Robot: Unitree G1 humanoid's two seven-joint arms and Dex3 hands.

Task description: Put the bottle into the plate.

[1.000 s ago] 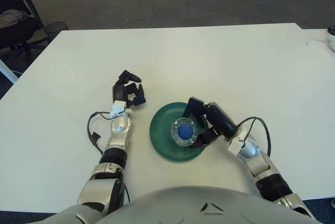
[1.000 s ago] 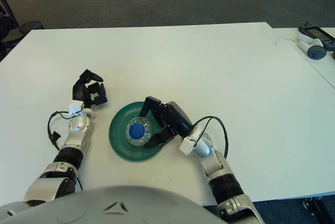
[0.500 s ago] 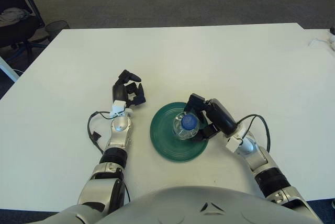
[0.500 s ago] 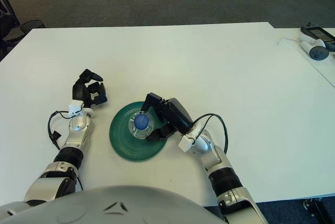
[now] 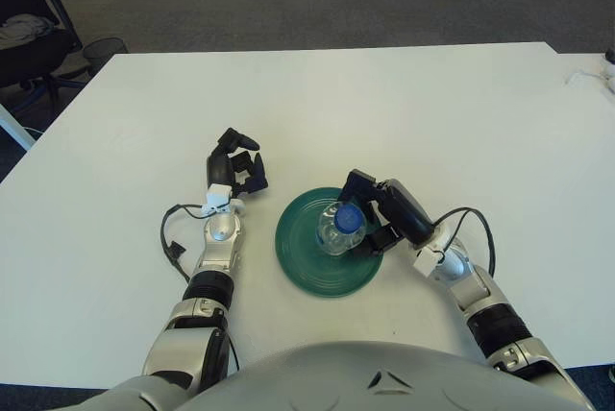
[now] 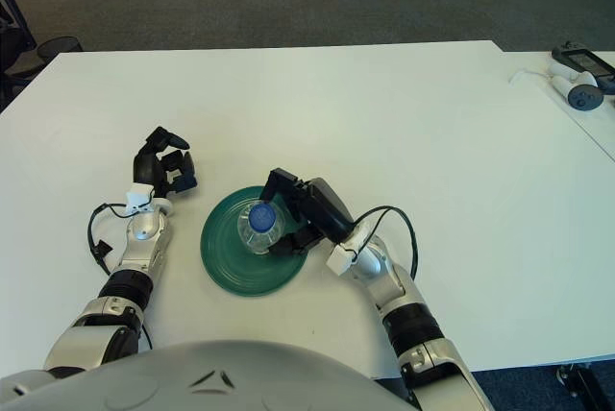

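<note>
The robot is at the putting-down step. The right hand (image 5: pixel 380 219) has its fingers (image 5: pixel 357 183) curled around the bottle (image 5: pixel 338 229), which stands over the middle of the green plate (image 5: pixel 298 262) on the white desk (image 5: pixel 384 104). The bottle leans a little to the right, blue cap up. It looks like the bottom touches the plate, but that is hard to see. Next, the hand should set the bottle straight, open its fingers slowly and pull away without tipping it. The left hand (image 5: pixel 235 169) shows just left of the plate, fingers curled and holding nothing.
</note>
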